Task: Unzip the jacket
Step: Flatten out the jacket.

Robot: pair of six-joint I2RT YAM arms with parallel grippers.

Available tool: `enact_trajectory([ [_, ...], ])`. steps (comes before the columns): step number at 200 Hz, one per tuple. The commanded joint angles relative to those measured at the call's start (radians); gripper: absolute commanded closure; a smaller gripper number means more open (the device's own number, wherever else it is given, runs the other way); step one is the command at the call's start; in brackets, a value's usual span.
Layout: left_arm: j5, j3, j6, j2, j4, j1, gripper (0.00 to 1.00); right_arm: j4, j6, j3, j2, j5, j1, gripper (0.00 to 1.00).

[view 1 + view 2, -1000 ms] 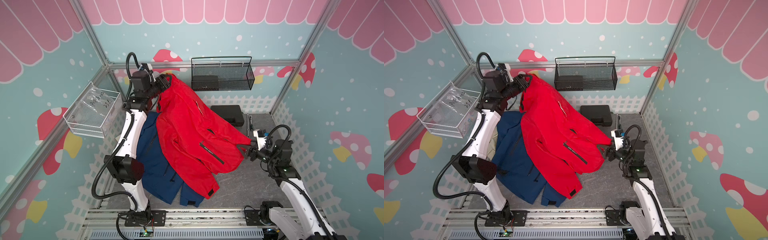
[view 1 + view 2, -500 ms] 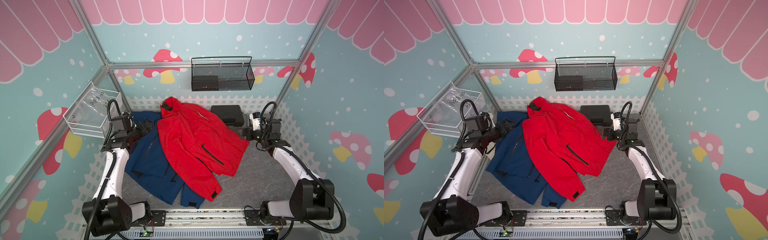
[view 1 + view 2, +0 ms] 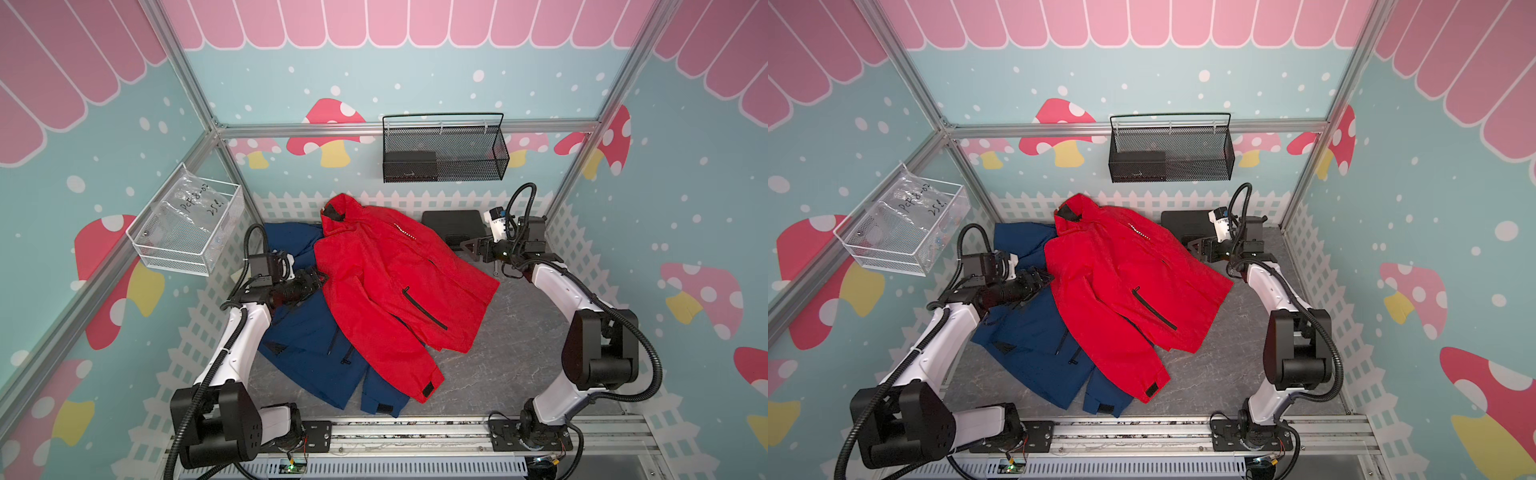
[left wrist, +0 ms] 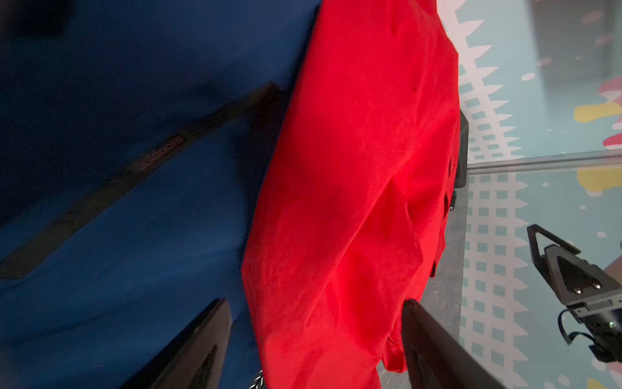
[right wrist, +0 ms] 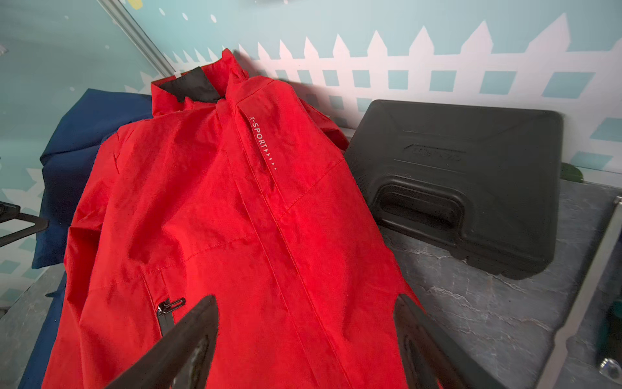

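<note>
"X-SPORT" on red jacket (image 5: 235,219), "outdoors" on blue jacket (image 4: 134,202)

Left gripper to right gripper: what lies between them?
The red jacket fills the stretch between the left gripper and the right gripper, as both top views show. The left wrist view shows the right gripper beyond it.

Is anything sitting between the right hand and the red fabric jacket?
Nothing visible. The open right hand faces the red fabric jacket directly; the black plastic case lies to one side, not between them.
</note>
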Motion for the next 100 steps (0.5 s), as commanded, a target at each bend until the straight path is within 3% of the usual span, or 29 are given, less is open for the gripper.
enact_trajectory([
  [1, 0.014, -0.023, -0.01, 0.038, 0.068, -0.034, 0.19, -0.033, -0.05, 0.045, 0.037, -0.024, 0.014, 0.18],
  [32, -0.002, -0.023, -0.027, 0.095, 0.124, -0.076, 0.2, -0.041, -0.058, 0.102, 0.093, -0.027, 0.037, 0.18],
  [59, -0.013, -0.009, -0.026, 0.14, 0.148, -0.101, 0.25, -0.107, -0.164, 0.213, 0.178, 0.034, 0.086, 0.16],
  [81, -0.032, -0.005, -0.014, 0.155, 0.151, -0.11, 0.42, -0.165, -0.245, 0.336, 0.29, 0.058, 0.111, 0.12],
  [100, -0.057, -0.013, -0.007, 0.145, 0.149, -0.11, 0.74, -0.175, -0.298, 0.441, 0.381, 0.04, 0.121, 0.11],
])
